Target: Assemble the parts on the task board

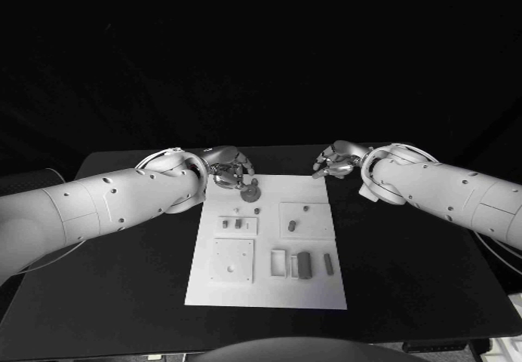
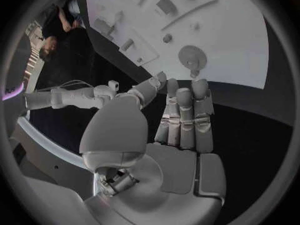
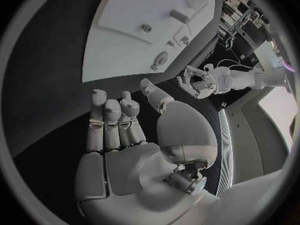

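Head view: the left hand (image 1: 231, 170) hovers at the far left corner of the task board (image 1: 218, 290), fingers loosely apart and holding nothing; its wrist view shows them extended side by side just short of the board's far edge. The right hand (image 1: 335, 161) hangs over the bare tabletop (image 1: 413, 271) just past the board's far right corner, also holding nothing, its fingers apart.

Just beside the left hand, a round dark part (image 1: 250, 191) lies on the board near its far edge. Towards the middle are two small parts (image 1: 231, 223) side by side on a raised square, and two small parts (image 1: 293, 225) on the square next to it. Near the front, a dark block (image 1: 305, 264) and a slim piece (image 1: 329, 263) lie beside a pale slotted tray (image 1: 278, 263), with a blank plate (image 1: 231, 260) on the left.

Judging from this, assembly looks barely started: most parts lie loose, and whether any are seated cannot be told.
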